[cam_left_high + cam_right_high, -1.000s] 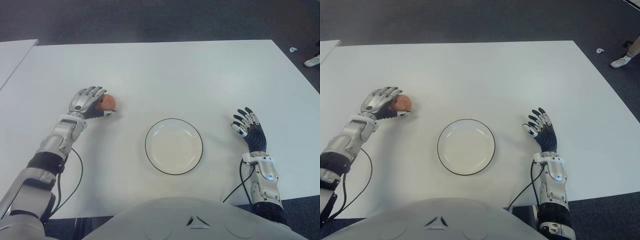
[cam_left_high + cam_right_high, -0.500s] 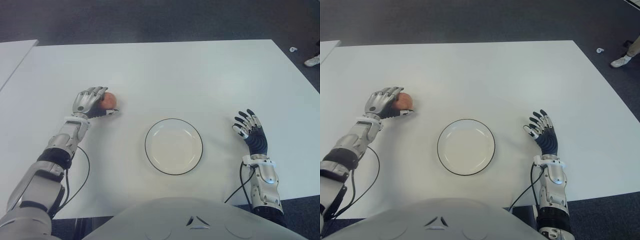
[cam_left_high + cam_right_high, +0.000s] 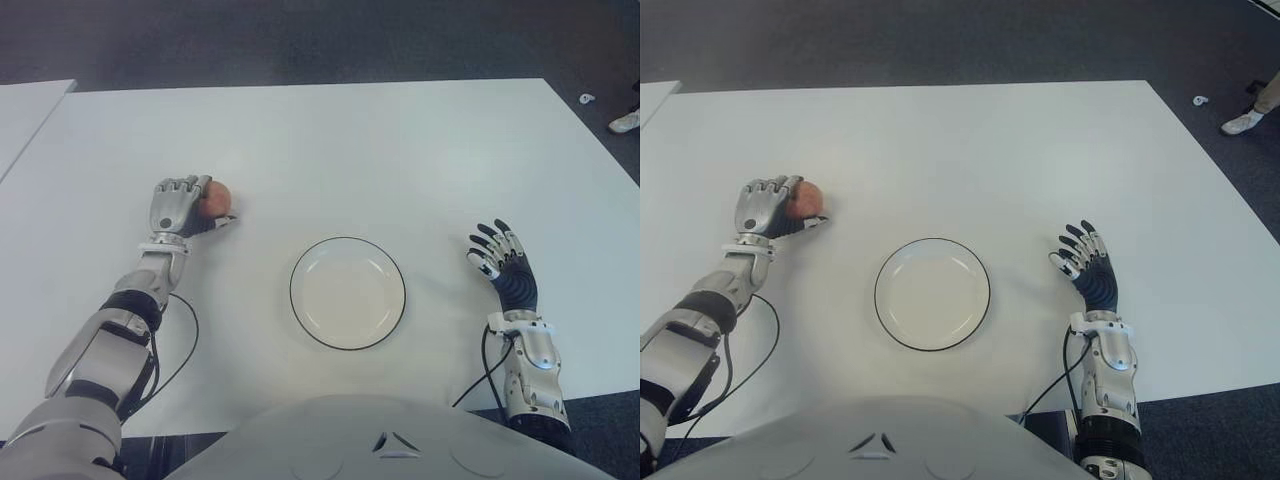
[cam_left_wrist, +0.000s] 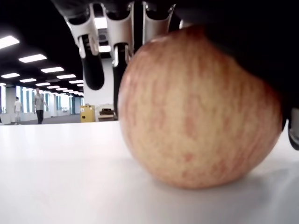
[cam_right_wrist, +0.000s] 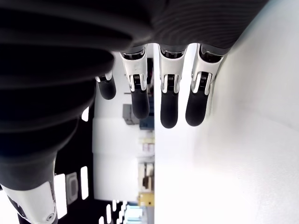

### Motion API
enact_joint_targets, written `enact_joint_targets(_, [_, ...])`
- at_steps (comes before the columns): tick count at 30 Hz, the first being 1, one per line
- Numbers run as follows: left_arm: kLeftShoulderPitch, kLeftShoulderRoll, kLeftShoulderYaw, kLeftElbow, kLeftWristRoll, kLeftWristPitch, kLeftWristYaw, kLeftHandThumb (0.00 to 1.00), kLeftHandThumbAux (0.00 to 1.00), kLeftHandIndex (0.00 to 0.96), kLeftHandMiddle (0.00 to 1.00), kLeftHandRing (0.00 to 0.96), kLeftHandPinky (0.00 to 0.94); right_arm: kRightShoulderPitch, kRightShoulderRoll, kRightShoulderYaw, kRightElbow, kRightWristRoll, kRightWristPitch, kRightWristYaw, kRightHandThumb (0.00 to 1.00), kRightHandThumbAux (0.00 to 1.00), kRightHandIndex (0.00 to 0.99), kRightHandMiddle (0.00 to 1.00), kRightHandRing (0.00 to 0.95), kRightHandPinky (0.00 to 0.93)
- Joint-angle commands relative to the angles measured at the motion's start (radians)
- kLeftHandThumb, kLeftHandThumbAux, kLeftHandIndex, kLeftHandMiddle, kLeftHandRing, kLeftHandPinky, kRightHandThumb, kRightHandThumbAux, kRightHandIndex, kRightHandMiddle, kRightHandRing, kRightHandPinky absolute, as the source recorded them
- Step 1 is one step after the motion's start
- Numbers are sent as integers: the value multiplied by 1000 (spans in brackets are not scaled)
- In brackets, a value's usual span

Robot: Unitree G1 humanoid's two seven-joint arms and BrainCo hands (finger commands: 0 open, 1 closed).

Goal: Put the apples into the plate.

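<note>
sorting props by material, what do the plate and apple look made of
Plate: probably glazed ceramic or melamine, smooth white with a thin dark rim line. Apple: looks like real fruit, matte yellow skin with red streaks, though a good replica can't be ruled out. It sits on the table under the left hand.

No readable text, label, brand, number or sign anywhere. Nothing printed on the apple [image 4: 201,112], the plate [image 3: 348,340] or the tabletop [image 3: 400,150].
</note>
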State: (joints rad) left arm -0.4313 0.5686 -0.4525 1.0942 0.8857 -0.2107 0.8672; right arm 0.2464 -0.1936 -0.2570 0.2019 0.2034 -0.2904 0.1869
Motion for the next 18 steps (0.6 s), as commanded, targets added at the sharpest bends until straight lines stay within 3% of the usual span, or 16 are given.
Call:
enact_joint_targets(1, [6, -26, -54, 57, 26, 1, 35, 948, 650, 389, 485, 528, 710, 48, 30, 8, 37, 16, 65, 5, 264, 687, 47, 190, 214, 250])
enact_joint_targets(10, [-6, -22, -84, 75, 7, -35, 69, 951, 649, 399, 488, 509, 630, 44, 53, -2, 25, 42, 47, 0, 301, 648, 77, 215, 228, 276])
enact_joint_targets(18, [-13, -13, -98, 67, -1, -49, 53, 952, 647, 412, 490, 499, 622, 39, 70, -13, 6, 52, 61, -14, 339, 644, 96, 226, 245, 297])
